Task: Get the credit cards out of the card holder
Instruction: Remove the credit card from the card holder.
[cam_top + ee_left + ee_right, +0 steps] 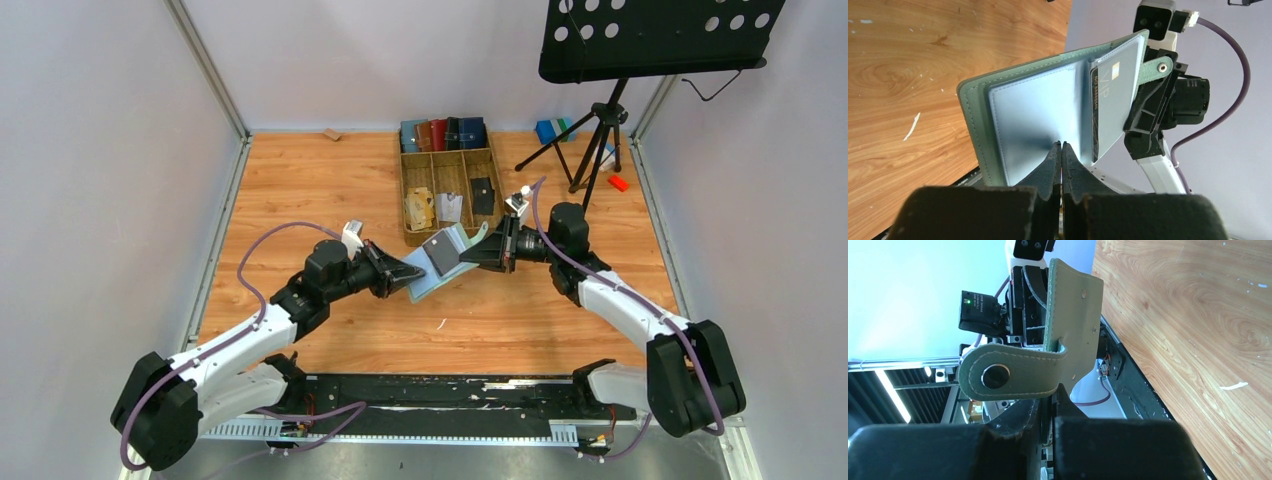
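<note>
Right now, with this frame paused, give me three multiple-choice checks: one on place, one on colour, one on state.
1. Where is the card holder?
A. Held up by the right hand, above the table
B. Lying flat on the table
C. Pinned to the table by one hand

2. What colour is its cover?
A. Black
B. Sage green
C. Red

3. What state is it in?
A. Snapped shut
B. Open, no card in it
C. Open, with a card in a sleeve

Key:
1 A: the top view shows the right hand closed on its edge, clear of the wood.
2 B: both wrist views show a green cover.
3 C: the left wrist view shows its leaves spread and a card lettered VIP in a pocket.
</note>
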Tool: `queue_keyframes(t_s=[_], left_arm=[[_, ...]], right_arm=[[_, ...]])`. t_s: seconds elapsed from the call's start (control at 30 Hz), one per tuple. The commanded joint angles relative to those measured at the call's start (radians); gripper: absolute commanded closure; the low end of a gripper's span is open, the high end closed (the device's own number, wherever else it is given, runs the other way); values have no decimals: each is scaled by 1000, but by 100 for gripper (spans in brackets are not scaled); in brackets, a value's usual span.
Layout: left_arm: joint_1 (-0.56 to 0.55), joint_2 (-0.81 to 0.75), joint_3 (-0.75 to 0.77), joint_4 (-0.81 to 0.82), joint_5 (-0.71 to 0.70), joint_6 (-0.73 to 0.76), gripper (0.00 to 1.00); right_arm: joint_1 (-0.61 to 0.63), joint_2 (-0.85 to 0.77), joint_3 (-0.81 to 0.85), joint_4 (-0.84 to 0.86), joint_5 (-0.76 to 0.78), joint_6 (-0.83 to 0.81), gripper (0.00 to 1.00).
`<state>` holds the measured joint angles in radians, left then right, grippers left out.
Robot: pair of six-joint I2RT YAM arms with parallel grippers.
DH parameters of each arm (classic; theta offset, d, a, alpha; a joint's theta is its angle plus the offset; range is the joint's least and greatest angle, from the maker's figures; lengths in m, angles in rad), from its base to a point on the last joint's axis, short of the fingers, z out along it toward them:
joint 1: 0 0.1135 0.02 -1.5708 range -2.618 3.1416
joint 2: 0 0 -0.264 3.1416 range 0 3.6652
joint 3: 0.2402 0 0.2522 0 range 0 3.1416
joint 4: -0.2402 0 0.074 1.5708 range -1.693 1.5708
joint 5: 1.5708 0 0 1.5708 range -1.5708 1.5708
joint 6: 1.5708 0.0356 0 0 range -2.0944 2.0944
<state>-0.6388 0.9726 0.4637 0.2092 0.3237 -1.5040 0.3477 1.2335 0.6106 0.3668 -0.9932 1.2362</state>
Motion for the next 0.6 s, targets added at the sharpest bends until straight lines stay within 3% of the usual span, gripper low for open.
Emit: queue_keyframes(t_s=[0.0,0.1,0.2,0.4,0.57], left_arm=[[3,-16,5,23,-6,22,99],[4,-16,-7,124,-6,-2,79],[3,-17,-20,213,-21,-28,66],[14,28,-15,308,-31,-80,65],[17,81,30,291,-9,-66,63]], right_arm=[[-4,-42,17,16,-4,-20,100],[-4,-39,13,44,-12,-4,100],[-4,-39,11,67,-19,7,100],[-3,-45,1,121,-27,39,100],[-3,-42,-13,210,-38,99,100]])
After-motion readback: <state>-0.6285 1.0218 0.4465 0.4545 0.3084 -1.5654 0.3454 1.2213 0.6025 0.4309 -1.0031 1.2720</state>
